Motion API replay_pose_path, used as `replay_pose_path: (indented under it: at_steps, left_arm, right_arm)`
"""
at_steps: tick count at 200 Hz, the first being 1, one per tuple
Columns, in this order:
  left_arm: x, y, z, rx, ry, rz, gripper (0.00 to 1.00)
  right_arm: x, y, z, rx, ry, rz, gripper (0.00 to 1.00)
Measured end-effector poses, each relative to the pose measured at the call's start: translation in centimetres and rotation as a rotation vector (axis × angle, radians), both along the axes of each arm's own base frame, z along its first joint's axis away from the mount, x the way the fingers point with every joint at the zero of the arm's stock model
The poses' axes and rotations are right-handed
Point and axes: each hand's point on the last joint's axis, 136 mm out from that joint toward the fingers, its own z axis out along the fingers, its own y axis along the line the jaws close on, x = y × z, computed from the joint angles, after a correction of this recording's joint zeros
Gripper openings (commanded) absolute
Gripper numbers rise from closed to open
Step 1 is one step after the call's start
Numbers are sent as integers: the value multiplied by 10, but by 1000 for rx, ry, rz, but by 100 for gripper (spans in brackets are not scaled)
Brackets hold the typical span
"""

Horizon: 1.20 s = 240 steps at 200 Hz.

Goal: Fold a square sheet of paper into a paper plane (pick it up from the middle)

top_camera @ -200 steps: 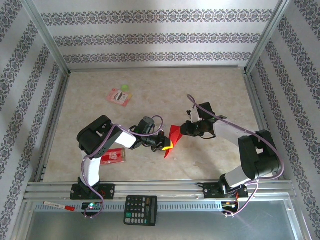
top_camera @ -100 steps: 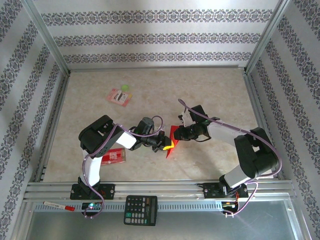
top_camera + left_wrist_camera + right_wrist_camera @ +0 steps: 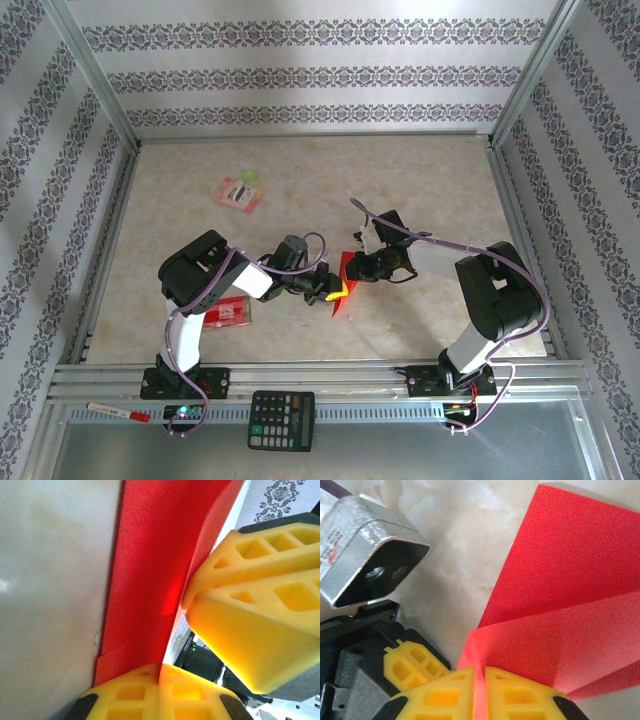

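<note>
The square sheet of paper [image 3: 338, 303] is bright red and folded into a narrow pointed shape with layered flaps, standing off the table centre. My left gripper [image 3: 340, 291] is shut on its lower edge from the left. In the left wrist view the paper [image 3: 145, 570] runs up from between my yellow fingertips [image 3: 125, 697]. My right gripper [image 3: 352, 272] is shut on the paper's upper part from the right. In the right wrist view an edge of the red flaps [image 3: 570, 580] is pinched between its fingertips [image 3: 520, 692]. The two grippers almost touch.
A red packet with white print [image 3: 228, 312] lies beside the left arm. A pink packet [image 3: 240, 193] and a green ball [image 3: 250, 176] lie at the back left. A calculator [image 3: 281, 420] and a marker [image 3: 118, 411] rest on the front rail.
My right gripper has moved left and down with the paper's flap, its arm folding inward. The left gripper has kept its grip and stayed put.
</note>
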Motion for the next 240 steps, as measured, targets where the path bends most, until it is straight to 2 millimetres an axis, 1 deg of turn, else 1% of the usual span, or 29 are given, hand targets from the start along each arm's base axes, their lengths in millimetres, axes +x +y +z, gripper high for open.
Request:
replay_pose_path:
  at_steps: [44,118,216,240]
  left_arm:
    - [0,0,0,2,-1,2,0]
    - [1,0,-1,6,-10,6,0]
    - [1,1,0,17,-42,-7,14]
    - [0,5,2,43,-52,-7,19]
  right_arm:
    - [1,-1,-2,-10,-4,1,13]
    - [1,-2,-13,-31,16,5,13]
    - [2,-3,-18,-44,14,18,12]
    - [1,-3,-18,-45,13,20,12]
